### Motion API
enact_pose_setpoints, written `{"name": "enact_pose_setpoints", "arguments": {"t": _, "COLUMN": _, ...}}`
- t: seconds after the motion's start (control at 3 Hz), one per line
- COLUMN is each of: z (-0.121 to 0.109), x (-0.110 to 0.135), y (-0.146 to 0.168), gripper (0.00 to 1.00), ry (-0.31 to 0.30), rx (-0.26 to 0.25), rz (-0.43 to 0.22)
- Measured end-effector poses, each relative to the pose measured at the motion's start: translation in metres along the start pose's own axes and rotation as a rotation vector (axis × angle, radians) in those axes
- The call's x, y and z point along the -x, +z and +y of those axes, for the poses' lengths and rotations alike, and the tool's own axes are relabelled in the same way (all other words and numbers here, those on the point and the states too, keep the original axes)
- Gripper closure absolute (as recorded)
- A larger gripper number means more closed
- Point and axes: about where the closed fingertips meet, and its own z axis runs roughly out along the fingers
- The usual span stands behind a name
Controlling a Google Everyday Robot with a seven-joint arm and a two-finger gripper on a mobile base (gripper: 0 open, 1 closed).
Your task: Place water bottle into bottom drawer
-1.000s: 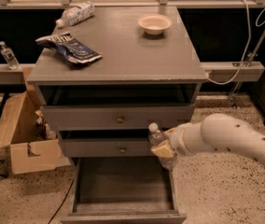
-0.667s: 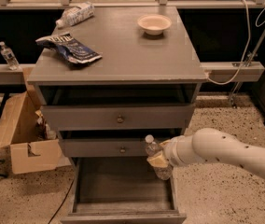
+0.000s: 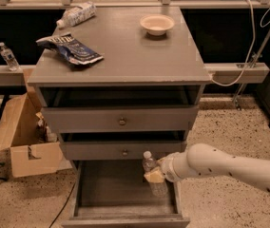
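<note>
The bottle stands upright in the gripper, whose pale fingers are closed round its middle. The white cap shows above them and the clear base below. Both hang over the right side of the open bottom drawer; whether the base touches its floor I cannot tell. The arm reaches in from the right. Just up-left of the gripper is the middle drawer, with the top drawer above that. High above, the cabinet top holds a bowl, a bag and a white-label bottle. A box sits well to the left.
</note>
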Motion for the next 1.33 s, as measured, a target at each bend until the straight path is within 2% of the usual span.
{"name": "enact_pose_setpoints", "arguments": {"t": 0.33, "z": 0.0, "x": 0.0, "y": 0.0, "gripper": 1.0, "ry": 0.0, "rx": 0.0, "rz": 0.0}}
{"name": "enact_pose_setpoints", "arguments": {"t": 0.67, "z": -0.008, "x": -0.016, "y": 0.024, "gripper": 1.0, "ry": 0.012, "rx": -0.016, "rz": 0.045}}
{"name": "enact_pose_setpoints", "arguments": {"t": 1.0, "z": -0.028, "x": -0.043, "y": 0.062, "gripper": 1.0, "ry": 0.002, "rx": -0.029, "rz": 0.099}}
{"name": "enact_pose_setpoints", "arguments": {"t": 1.33, "z": -0.043, "x": -0.073, "y": 0.101, "gripper": 1.0, "ry": 0.002, "rx": -0.014, "rz": 0.121}}
